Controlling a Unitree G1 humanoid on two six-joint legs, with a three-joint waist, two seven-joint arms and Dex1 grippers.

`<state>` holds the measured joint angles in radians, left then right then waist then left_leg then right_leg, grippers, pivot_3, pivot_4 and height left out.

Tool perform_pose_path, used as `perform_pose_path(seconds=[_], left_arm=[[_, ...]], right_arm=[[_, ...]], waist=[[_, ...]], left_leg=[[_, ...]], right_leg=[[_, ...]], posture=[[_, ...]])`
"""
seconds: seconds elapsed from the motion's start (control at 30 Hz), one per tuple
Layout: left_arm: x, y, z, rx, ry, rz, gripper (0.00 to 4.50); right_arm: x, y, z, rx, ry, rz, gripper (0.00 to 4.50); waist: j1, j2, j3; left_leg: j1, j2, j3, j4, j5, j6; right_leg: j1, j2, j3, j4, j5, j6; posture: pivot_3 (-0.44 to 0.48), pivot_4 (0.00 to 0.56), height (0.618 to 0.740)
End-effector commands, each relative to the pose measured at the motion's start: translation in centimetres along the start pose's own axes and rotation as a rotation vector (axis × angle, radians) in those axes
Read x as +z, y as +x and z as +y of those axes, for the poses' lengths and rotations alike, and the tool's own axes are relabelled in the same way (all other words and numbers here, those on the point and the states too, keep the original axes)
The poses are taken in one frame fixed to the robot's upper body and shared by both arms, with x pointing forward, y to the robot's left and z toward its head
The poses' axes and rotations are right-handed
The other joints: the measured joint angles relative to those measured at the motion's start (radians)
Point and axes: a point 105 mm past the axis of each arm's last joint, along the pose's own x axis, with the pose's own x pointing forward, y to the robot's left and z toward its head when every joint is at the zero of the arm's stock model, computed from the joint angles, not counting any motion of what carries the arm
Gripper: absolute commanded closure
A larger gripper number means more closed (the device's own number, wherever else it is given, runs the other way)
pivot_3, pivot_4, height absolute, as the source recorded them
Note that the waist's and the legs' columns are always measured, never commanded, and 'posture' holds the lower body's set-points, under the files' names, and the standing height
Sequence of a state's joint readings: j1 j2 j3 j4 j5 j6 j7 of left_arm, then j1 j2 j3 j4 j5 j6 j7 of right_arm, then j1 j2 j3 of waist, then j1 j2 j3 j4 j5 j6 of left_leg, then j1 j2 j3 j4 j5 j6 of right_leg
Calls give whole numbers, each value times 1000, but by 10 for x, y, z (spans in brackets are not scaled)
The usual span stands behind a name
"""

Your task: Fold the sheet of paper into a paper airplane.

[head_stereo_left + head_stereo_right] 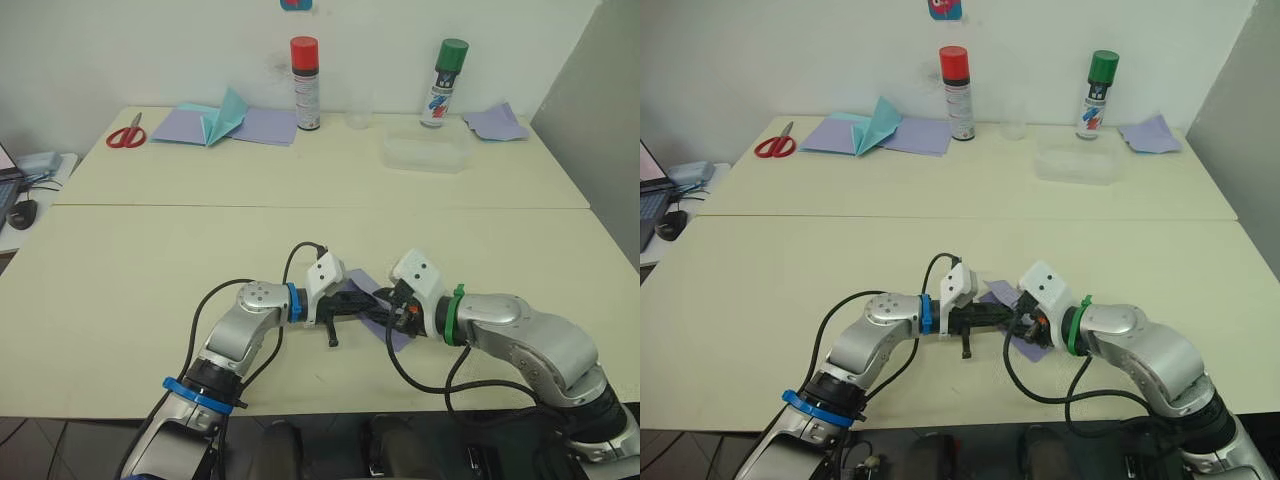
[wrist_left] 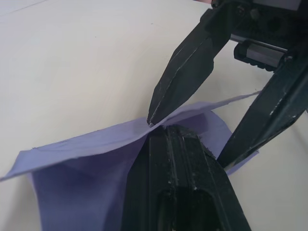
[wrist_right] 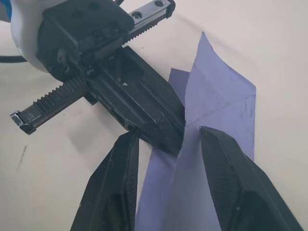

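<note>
Meanwhile, at the far left of the back table [image 1: 330,170] lay a pair of red-handled scissors [image 1: 126,133], and just beside them a teal paper plane [image 1: 226,116] rested on wider lavender sheets [image 1: 262,126]. Next along stood a red-capped spray can [image 1: 305,83], then a clear plastic tub [image 1: 424,153] with a green-capped spray can [image 1: 444,82] behind it, and a small rumpled lavender scrap [image 1: 495,122] at the far right.

On the near table [image 1: 140,300], close to its front edge, the two arms met over the sheet of paper [image 3: 216,101]. The left gripper [image 1: 992,317] reached in from the left with its fingers drawn together, tucked under a raised fold of the paper; in the left wrist view its dark finger [image 2: 178,192] lay along the top of the lavender sheet. The right gripper [image 3: 168,159] came in from the right with its fingers spread apart, one on either side of the left gripper's tip, one fingertip [image 2: 159,108] touching the paper's upper edge.

The sheet was thin lavender-purple paper, partly folded, not flat: one flap stood up in a pointed peak while the rest lay on the table, with faint crease lines crossing it and layered edges showing near the fold. In the head views only its corners peeked out from between the grippers.
</note>
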<state>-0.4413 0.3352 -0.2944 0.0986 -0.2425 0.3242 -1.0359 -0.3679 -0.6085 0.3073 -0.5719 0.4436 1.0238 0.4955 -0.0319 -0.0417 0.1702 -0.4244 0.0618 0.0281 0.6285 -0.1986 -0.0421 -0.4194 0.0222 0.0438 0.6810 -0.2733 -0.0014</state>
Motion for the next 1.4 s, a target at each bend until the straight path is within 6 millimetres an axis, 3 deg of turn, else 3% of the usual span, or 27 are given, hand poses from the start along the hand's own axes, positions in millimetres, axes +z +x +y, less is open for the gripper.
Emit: perform_pose_path(seconds=[0.03, 0.17, 0.47, 0.67, 1.03, 1.4], left_arm=[[10, -9, 4, 11, 41, -21, 4500], [7, -9, 6, 19, 41, -8, 4500], [6, -8, 7, 27, 48, -2, 4500], [7, -11, 1, 13, 52, -5, 4500], [9, -29, 10, 175, 45, -21, 4500], [-22, -33, 12, 298, 27, 111, 4500]], right_arm=[[-15, -10, -29, -141, -58, 67, 3159], [-15, -11, -30, -140, -99, 70, 4468], [-21, -12, -33, -150, -102, 76, 4468], [-14, -13, -38, -173, -65, 41, 4468], [19, -1, -24, -94, 535, -86, 4468], [29, 17, -27, -106, 920, -213, 4468]], waist=[[0, 0, 0], [0, 0, 0], [1, 0, 0], [0, 0, 0], [1, 1, 0], [-1, 1, 0]], left_leg=[[0, 0, 0, 0, 0, 0], [0, 0, 0, 1, 0, 0], [0, 0, 0, 1, 0, 0], [0, 0, 0, 1, 0, 0], [1, 1, -1, 1, 0, 0], [0, 1, 0, 0, 0, 0]], right_leg=[[0, 0, 0, 0, 0, 0], [0, 0, 0, 0, 0, 1], [0, 0, 0, 0, 0, 1], [0, 0, 0, 0, 0, 1], [0, 0, 1, 2, 1, 0], [0, -1, 0, 1, 1, 0]], posture=[[0, 150, 740], [0, 150, 740], [0, 150, 740], [0, 150, 740], [0, 150, 740], [0, 150, 740]])
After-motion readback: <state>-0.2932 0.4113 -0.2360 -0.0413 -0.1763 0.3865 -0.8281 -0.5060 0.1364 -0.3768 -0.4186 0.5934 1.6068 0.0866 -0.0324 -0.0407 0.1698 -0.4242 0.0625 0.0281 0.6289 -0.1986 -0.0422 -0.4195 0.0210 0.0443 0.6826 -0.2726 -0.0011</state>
